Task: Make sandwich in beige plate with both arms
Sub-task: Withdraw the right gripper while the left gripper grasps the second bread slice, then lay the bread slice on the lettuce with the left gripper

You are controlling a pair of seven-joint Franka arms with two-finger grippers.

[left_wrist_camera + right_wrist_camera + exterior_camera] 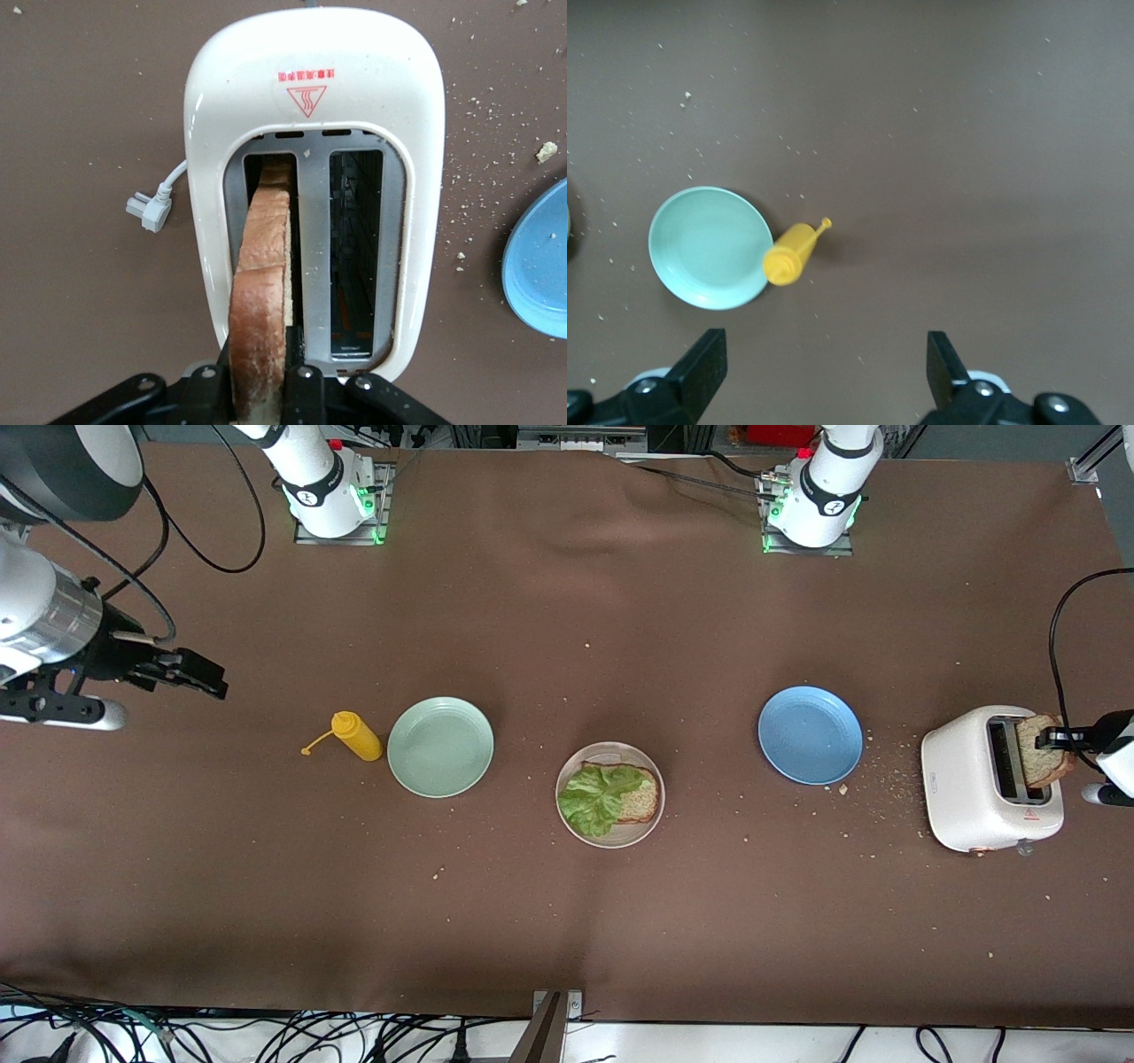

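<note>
Across the table in the front view, the beige plate (609, 755) sits in the middle, between a green plate (440, 746) and a blue plate (810, 734). On it lies one bread slice (640, 794) with a lettuce leaf (596, 797) laid over it, so the sandwich lacks its top. A yellow bottle (356, 735) lies beside the green plate. At the left arm's end stands a white toaster (983, 790), and the left gripper (1059, 738) is over it, pinching a second slice (1038, 749) that stands out of one slot. The right gripper (190, 675) waits in the air at the right arm's end of the table.

In the left wrist view, the second slice (262, 292) stands on edge in one slot of the toaster (310, 106), with the other slot empty. The left gripper (259, 390) has its fingers (306, 394) narrowed against the crust, one on each face. The blue plate (540, 274) shows at the edge, amid crumbs.

In the right wrist view, the right gripper (824, 367) hangs with its fingers (704, 363) spread wide and nothing between them, over bare cloth near the green plate (709, 248) and yellow bottle (793, 255).

To do this step well, I judge the lift should go straight up along the slot, so the slice does not scrape the slot's walls or tip the light toaster. The pinch looks close to the crust edge, so a slow carry to the beige plate seems wise.
</note>
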